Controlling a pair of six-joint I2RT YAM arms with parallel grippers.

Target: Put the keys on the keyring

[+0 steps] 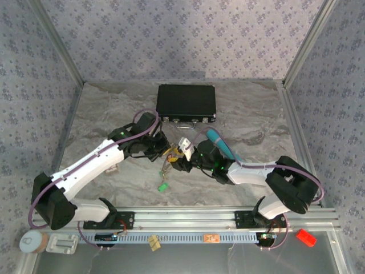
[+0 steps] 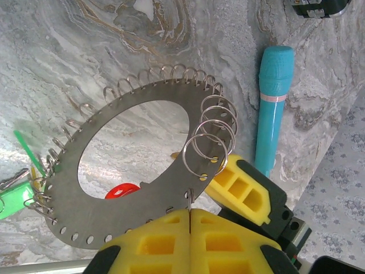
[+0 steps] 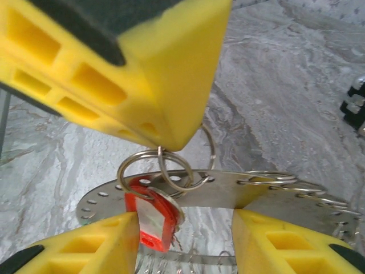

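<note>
Gripping the keyring (image 2: pixel 165 197) over the middle of the table (image 1: pixel 256 114), the left claw (image 2: pixel 189 220) is clamped tight. A red key (image 3: pixel 157 220) looks already hung on a split ring, between the wide-spread fingers of the right claw (image 3: pixel 185 242). A green key (image 1: pixel 163 186) nearer the table's near edge probably remains.

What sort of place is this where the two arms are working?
Most likely a robot test booth in a laboratory, not a home. Aluminium frame posts hold patterned wall panels around a marble-look tabletop, and the left arm and right arm are bolted to a metal rail.
</note>
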